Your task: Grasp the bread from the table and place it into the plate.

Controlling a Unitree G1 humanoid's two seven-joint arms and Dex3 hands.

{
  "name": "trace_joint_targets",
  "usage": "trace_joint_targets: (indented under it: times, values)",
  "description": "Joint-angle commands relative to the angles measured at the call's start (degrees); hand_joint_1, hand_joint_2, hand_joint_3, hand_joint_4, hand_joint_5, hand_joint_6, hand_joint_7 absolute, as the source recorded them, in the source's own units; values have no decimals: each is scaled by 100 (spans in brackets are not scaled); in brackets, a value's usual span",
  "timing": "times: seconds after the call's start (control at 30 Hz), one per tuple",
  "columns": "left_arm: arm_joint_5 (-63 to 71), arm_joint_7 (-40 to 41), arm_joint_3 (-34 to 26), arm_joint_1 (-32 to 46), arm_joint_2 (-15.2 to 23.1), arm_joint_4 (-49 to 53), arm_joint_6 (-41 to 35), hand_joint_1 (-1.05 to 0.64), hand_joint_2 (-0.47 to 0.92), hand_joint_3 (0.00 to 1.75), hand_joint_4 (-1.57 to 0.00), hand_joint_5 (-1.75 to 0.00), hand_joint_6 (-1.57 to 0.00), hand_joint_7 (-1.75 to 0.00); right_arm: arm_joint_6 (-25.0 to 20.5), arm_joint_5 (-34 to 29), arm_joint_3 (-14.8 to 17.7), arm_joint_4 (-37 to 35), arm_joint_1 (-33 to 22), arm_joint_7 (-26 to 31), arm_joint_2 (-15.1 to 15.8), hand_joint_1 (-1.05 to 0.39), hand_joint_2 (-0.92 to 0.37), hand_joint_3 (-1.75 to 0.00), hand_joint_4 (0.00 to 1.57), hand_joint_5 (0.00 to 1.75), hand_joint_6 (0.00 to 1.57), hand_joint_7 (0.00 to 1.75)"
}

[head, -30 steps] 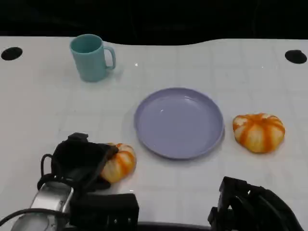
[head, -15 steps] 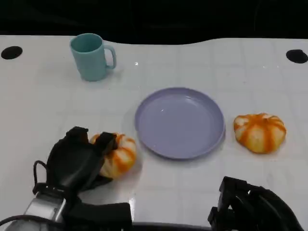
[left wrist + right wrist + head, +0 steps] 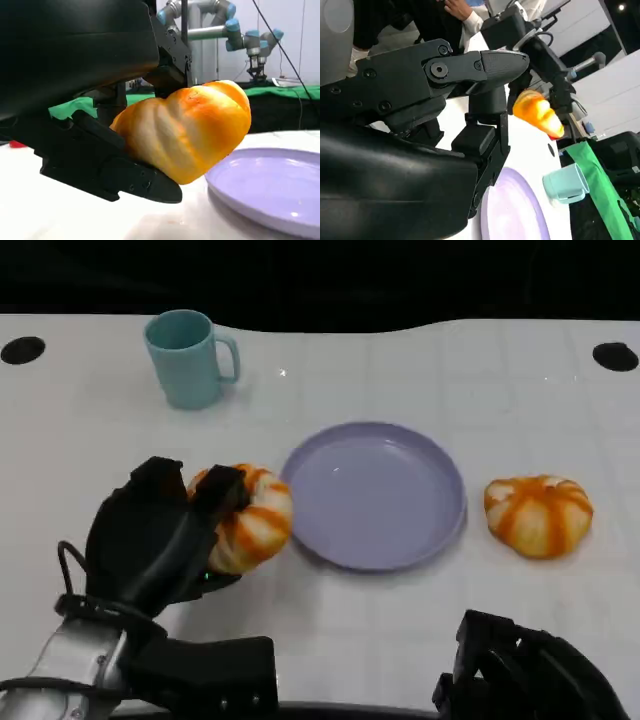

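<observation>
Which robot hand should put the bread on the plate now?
The left hand: it already holds the bread lifted right beside the plate. The right hand is raised, holding nothing.

White table (image 3: 520,390) with faint grid lines, a black round hole near each far corner. On it – a teal mug (image 3: 188,358) at far left, handle to the right; a lavender plate (image 3: 373,494) mid-table; an orange-striped bread roll (image 3: 538,514) just right of the plate, not touching it.
</observation>
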State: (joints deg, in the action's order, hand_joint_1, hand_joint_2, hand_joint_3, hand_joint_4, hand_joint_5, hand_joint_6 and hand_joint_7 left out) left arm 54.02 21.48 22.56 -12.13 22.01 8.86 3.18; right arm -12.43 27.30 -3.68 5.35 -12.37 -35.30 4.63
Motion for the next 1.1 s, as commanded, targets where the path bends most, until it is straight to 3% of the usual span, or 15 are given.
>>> trace_joint_targets:
  times: [0.03,0.1,0.17,0.3,0.57,0.9,1.07,1.1]
  values:
    - [-112,-314,-165,-75,66,-301,-61,-17,54,87,-84,-175,-65,-174,-39,39,6,30,-33,24,10,-71,-92,-25,86,162,77,142]
    - [-102,-376,-147,-202,25,-286,-27,-16,46,103,-86,-175,-69,-171,-32,60,12,-10,-30,-6,3,-71,-92,-25,86,162,76,141]
    - [-51,-446,-88,-356,-19,-239,-16,-15,42,105,-87,-175,-71,-170,-53,74,18,-24,-33,5,-13,-71,-92,-24,86,161,76,141]
    - [-8,-547,-1,-582,-139,-130,-45,-13,42,95,-87,-175,-68,-174,-85,58,6,-14,-54,26,-29,-71,-92,-23,86,161,77,142]
    - [-302,-673,128,-1027,-579,379,142,-13,44,95,-87,-175,-69,-175,-90,92,44,59,-125,-71,55,-70,-92,-24,86,159,76,140]
    - [-379,-450,362,-1842,-1107,1716,348,-15,46,96,-89,-175,-69,-175,-104,99,59,-40,-71,-130,83,-70,-92,-23,86,159,76,138]
    - [-496,-348,490,-2336,-1360,2589,466,-17,50,85,-91,-175,-68,-175,-79,99,49,-87,-49,-168,78,-70,-92,-22,86,158,76,138]
    - [-510,-399,522,-2420,-1404,2721,440,-18,53,82,-91,-175,-70,-168,-76,98,48,-81,-54,-174,78,-71,-92,-22,86,158,77,138]
